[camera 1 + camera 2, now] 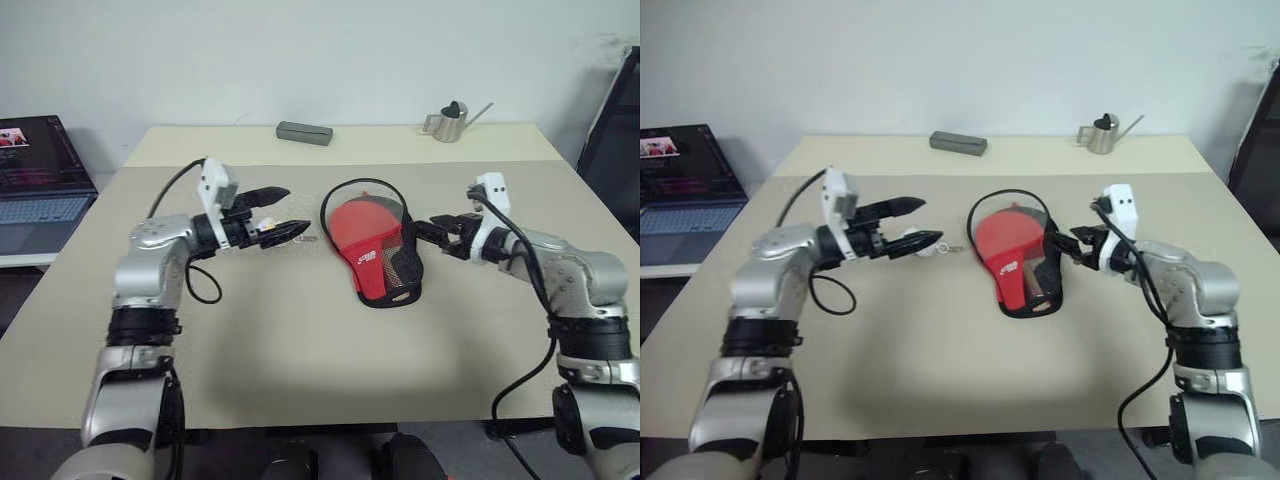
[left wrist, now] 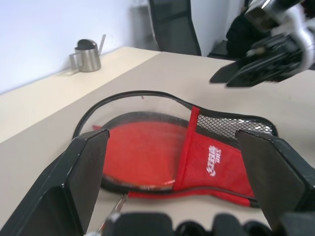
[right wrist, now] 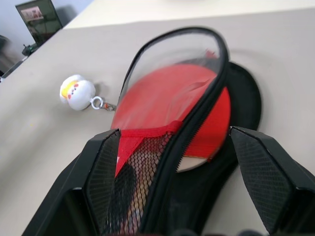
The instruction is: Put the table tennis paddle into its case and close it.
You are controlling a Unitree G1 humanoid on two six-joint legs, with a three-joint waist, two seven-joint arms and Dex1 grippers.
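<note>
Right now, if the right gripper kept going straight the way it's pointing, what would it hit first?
Most likely the case: the open right gripper points at its near edge, with the table tennis paddle lying inside just beyond.

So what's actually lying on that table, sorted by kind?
Red rubber-faced table tennis paddle: 1
Black fabric zip case with red lining: 1
Small white-yellow charm: 1
Grey oblong box: 1
Small metal watering can: 1
Total: 5
</note>
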